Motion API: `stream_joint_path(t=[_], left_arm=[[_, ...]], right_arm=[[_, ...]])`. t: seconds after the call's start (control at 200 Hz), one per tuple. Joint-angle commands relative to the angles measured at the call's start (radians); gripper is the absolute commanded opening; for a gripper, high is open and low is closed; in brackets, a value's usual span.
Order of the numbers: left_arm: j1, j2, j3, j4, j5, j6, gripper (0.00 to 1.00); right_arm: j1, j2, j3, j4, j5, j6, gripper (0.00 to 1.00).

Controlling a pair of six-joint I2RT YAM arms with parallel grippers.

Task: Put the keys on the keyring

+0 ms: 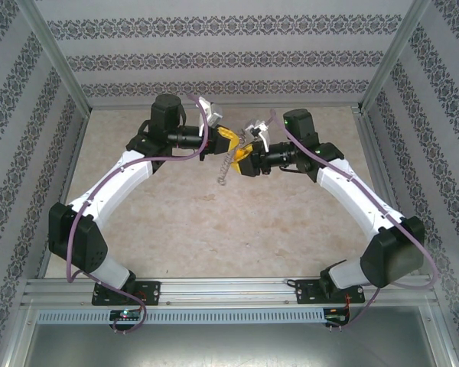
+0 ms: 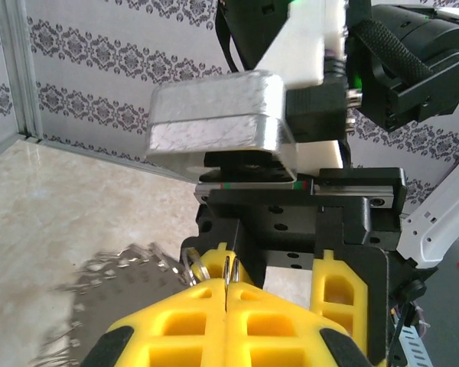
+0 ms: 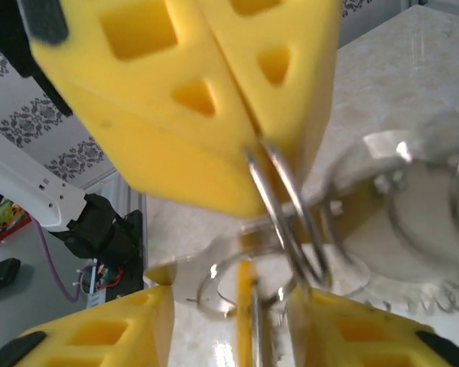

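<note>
My left gripper (image 1: pixel 228 138) (image 2: pixel 228 294) is shut on the thin silvery wire of the keyring (image 2: pixel 231 269) and holds it above the table. The ring's fringe of small wire loops (image 2: pixel 115 279) hangs below as a strand (image 1: pixel 224 170). My right gripper (image 1: pixel 243 157) (image 3: pixel 237 336) faces the left one, and its yellow fingers (image 3: pixel 99 332) stand open. Between them the yellow-headed key (image 3: pixel 247 306) shows edge-on, touching neither finger. It sits right at the ring's wire loops (image 3: pixel 279 191). Whether it is threaded on, I cannot tell.
The beige marbled table (image 1: pixel 214 222) lies under both arms, inside patterned walls (image 1: pixel 214 61) with metal frame posts (image 1: pixel 57 57). The arms' bases sit on the rail at the near edge (image 1: pixel 229 290).
</note>
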Motion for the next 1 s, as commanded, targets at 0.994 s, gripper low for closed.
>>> stream_joint_path(t=[0.994], left_arm=[[-0.006, -0.050, -0.027, 0.126, 0.023, -0.039, 0.00]], right_arm=[[-0.116, -0.093, -0.015, 0.375, -0.037, 0.221, 0.42]])
